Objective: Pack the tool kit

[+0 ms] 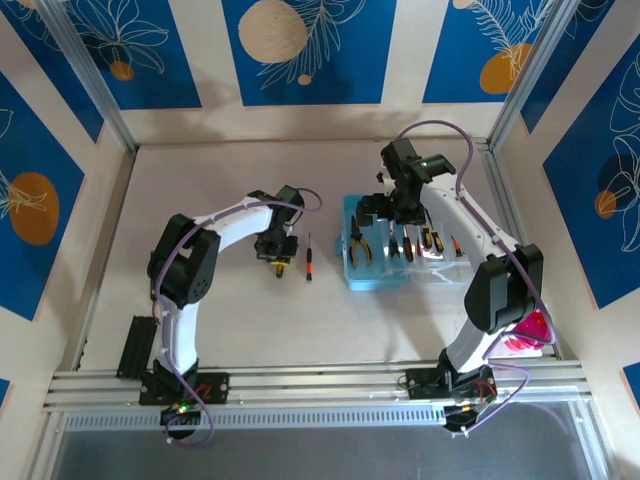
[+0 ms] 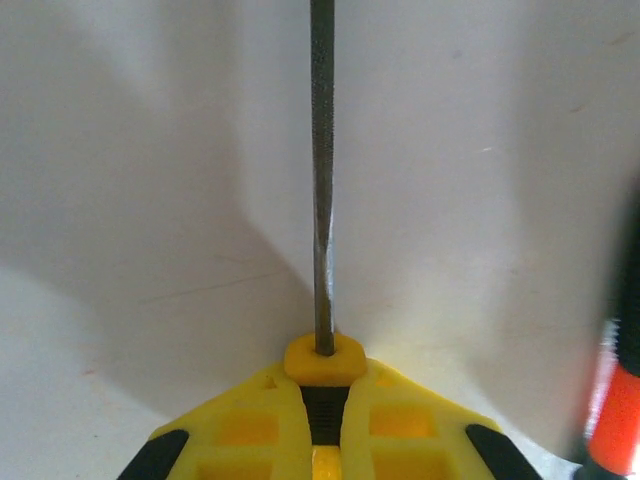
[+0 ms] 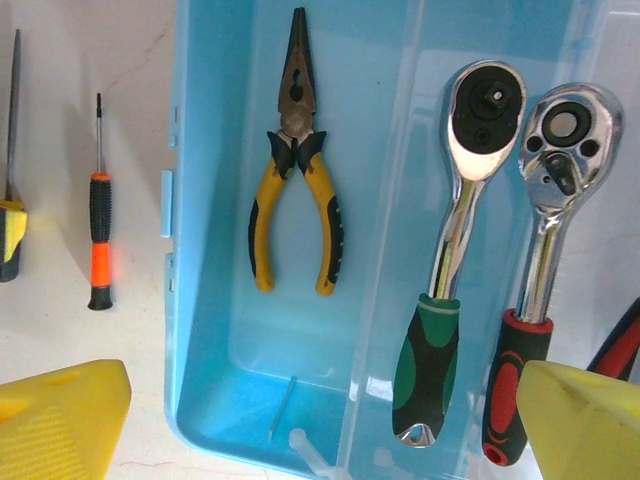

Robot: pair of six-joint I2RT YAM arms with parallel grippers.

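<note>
The tool kit's light-blue case (image 1: 372,278) lies open right of centre. Yellow-and-black pliers (image 3: 295,200) rest in its blue tray (image 3: 200,300). A green-handled ratchet (image 3: 450,250) and a red-handled ratchet (image 3: 535,300) lie along the right side of the tray. My right gripper (image 3: 320,430) hangs open above the tray, holding nothing. An orange-and-black screwdriver (image 1: 309,258) lies on the table left of the case. My left gripper (image 2: 322,385) is shut on the black-and-yellow handle of a thin grey-shafted tool (image 2: 321,180), low over the table, just left of that screwdriver (image 2: 615,410).
More tools with red and orange handles (image 1: 430,240) lie in the case's right part. A pink object (image 1: 530,330) sits behind the right arm near the right wall. A black block (image 1: 135,345) lies at the front left by the metal rail.
</note>
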